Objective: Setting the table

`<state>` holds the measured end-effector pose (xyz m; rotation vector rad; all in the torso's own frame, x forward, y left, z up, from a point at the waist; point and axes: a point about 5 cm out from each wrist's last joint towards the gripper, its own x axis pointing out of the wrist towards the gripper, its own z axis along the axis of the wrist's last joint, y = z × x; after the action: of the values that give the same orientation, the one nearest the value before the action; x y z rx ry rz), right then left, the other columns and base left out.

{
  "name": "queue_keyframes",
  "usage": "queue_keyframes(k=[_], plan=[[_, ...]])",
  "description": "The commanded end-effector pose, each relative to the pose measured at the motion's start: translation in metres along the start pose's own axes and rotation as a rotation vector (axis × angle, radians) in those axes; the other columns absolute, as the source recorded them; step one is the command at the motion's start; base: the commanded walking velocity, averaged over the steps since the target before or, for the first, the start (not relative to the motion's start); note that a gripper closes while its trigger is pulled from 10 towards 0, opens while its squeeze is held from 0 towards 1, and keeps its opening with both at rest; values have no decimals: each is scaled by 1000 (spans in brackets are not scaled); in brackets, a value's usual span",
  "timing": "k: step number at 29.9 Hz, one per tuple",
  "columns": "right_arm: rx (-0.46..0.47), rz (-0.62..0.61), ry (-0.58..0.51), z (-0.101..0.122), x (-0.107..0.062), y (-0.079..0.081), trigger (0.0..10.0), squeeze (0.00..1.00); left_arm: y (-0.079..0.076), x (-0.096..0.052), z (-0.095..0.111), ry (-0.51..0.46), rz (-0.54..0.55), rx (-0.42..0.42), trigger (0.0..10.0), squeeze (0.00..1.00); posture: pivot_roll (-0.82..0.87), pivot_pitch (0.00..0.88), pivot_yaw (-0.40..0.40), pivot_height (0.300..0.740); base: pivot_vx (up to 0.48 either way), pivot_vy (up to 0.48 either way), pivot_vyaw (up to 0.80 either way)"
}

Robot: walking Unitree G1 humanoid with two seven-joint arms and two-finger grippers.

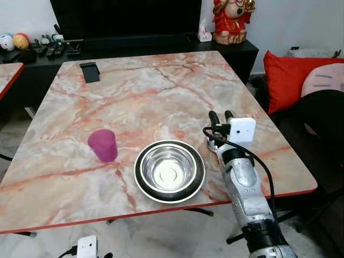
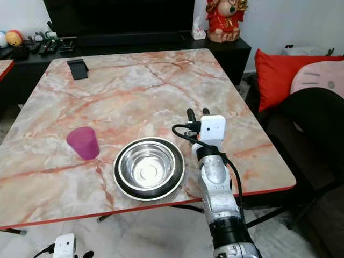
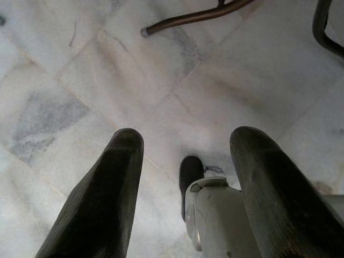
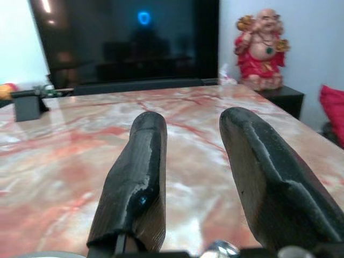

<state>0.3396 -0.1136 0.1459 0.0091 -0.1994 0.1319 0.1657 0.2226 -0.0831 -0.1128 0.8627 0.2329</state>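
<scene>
A steel bowl [image 1: 170, 171] on a black plate [image 1: 141, 177] sits near the front edge of the marble table [image 1: 161, 91]. A purple cup [image 1: 103, 145] stands upright to its left. My right gripper [image 1: 221, 114] hovers low over the table just right of the bowl, its fingers [image 4: 142, 172] open and pointing toward the far side, with nothing between them. A small shiny metal piece [image 1: 213, 148], possibly a spoon, lies on the table under that wrist. My left gripper [image 3: 185, 137] hangs open below the table over the pale floor tiles.
A black phone stand [image 1: 90, 72] sits at the table's far left. Behind the table is a dark TV console with a red statue [image 1: 231, 19] and remotes [image 1: 51, 48]. A red cushion [image 1: 290, 75] lies on seating to the right.
</scene>
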Motion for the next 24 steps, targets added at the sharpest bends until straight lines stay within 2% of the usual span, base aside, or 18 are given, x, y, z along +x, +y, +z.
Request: queue_keyframes(k=[1,3,8,13,21,24], plan=[[11,33,-8,1,4,8,10000,0,9,-3,-7,20,38,-26,10000,0,24,0,-24,740,0,0,0],[17,55,-17,5,10,13,10000,0,12,-3,-6,16,55,-36,10000,0,43,0,-45,740,0,0,0],[2,77,-13,6,14,12,10000,0,11,-2,-6,17,60,-42,10000,0,52,0,-67,740,0,0,0],[-13,57,-37,13,20,1,10000,0,5,-1,-2,8,44,-50,10000,0,33,0,-57,740,0,0,0],[-55,-54,-43,11,15,-30,10000,0,-23,4,6,2,-29,-16,10000,0,-46,0,29,740,0,0,0],[-65,-71,-54,13,15,-35,10000,0,-28,5,9,-2,-43,-6,10000,0,-63,0,49,740,0,0,0]])
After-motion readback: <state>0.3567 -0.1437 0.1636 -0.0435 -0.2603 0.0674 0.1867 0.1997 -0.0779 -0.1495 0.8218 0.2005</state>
